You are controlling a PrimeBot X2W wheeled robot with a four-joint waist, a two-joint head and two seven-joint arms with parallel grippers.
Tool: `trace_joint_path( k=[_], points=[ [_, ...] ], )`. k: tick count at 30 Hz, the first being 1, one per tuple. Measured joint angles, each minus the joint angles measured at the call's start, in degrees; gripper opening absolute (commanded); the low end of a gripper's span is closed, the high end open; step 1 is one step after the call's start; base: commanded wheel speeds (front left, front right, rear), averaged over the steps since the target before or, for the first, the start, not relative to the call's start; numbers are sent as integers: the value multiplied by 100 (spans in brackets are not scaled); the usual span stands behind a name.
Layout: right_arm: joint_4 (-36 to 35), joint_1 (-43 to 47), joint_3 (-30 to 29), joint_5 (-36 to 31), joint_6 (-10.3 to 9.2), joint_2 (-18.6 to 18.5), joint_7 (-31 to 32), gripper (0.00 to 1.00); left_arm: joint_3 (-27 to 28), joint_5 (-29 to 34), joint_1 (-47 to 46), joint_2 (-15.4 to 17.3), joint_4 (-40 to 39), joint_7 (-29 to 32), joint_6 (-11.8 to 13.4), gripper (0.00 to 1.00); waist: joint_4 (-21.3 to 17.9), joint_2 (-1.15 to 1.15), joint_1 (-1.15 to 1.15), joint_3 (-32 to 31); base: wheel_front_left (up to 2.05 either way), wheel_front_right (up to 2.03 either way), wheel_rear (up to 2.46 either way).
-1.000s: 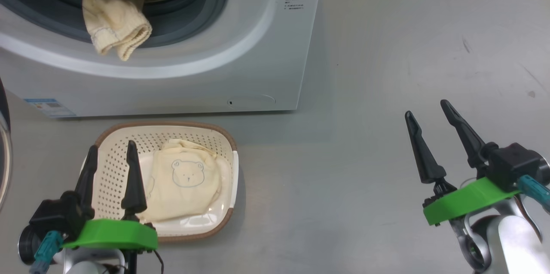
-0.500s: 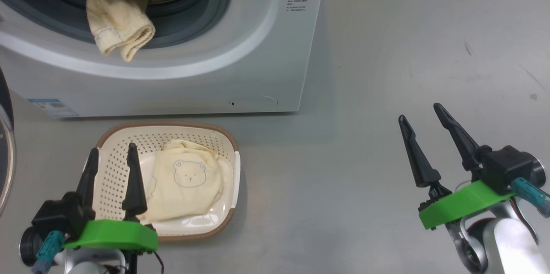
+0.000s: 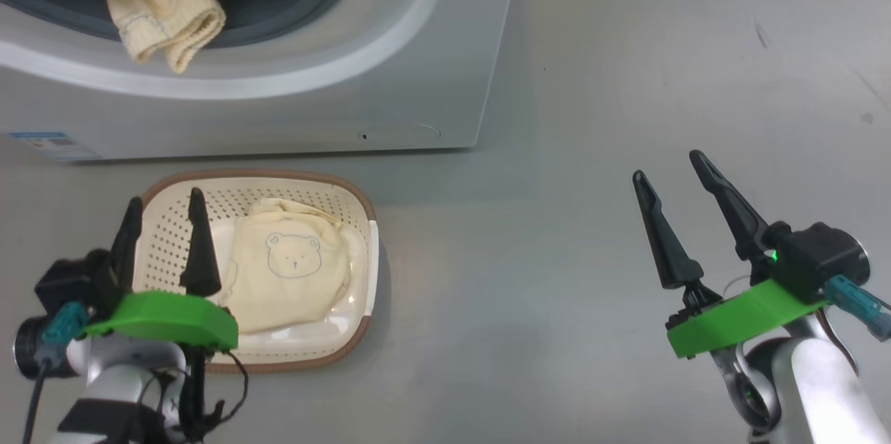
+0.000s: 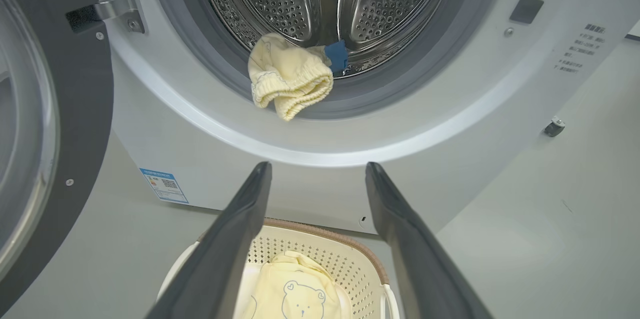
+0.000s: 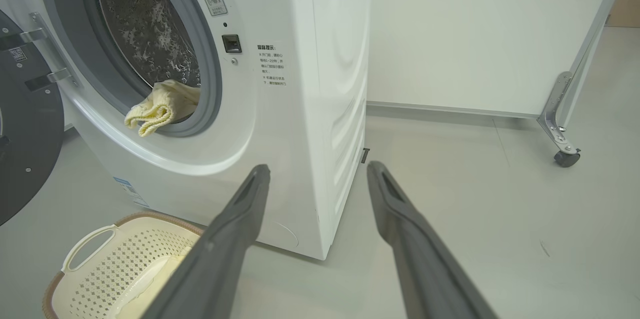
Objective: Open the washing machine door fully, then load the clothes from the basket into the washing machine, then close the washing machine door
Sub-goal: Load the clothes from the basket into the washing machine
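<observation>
The left gripper, lower left, and right gripper, lower right, were seen released and empty. A bear-print garment was laid in the basket; a ribbed garment was draped from the washing machine, upper left.

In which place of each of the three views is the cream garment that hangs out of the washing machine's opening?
Head view: hanging garment at the upper left, near the top edge.
Left wrist view: hanging garment above centre, slightly left.
Right wrist view: hanging garment at the left, around mid-height.
Shared landmark: the basket, sitting below it in all three.
</observation>
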Motion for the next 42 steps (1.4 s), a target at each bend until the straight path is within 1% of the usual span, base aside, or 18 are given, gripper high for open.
trace_joint_path(
  k=[4,10,11,15,21,27,32,33,38,42],
  points=[
    [56,-214,94,82,0,0,-75,100,1,-53,-491,148,323,309,-18,100,-106,0,0,218,0,0,0],
    [190,-423,140,288,0,0,-253,100,4,112,-1441,617,714,789,-33,100,-336,0,1,608,0,0,0],
    [190,-423,140,288,0,0,-253,100,4,112,-1441,617,714,789,-33,100,-336,0,1,608,0,0,0],
    [333,-569,205,426,0,-1,-375,100,8,203,-2105,868,902,1138,-57,100,-511,0,1,865,0,0,0],
    [521,-812,331,591,0,-1,-535,100,-23,243,-2988,1132,1306,1756,-285,100,-756,0,1,1215,0,0,0],
    [665,-1057,472,725,0,-1,-615,100,-99,268,-3831,1292,1700,2341,-561,100,-960,0,1,1501,0,0,0],
    [733,-1206,572,821,0,0,-627,100,-116,99,-4321,1455,2046,3023,-809,100,-1119,0,0,1693,0,0,0],
    [775,-1240,581,888,0,-1,-628,100,-134,94,-4473,1544,2141,3229,-855,100,-1180,0,0,1759,0,0,0],
    [768,-1261,597,1028,0,-1,-656,100,-167,93,-4818,1697,2323,3765,-855,100,-1294,0,0,1881,0,0,0],
    [736,-1263,617,1081,0,-1,-668,100,-205,34,-4975,1740,2460,4299,-846,100,-1353,0,0,1943,0,0,0]
  ],
)
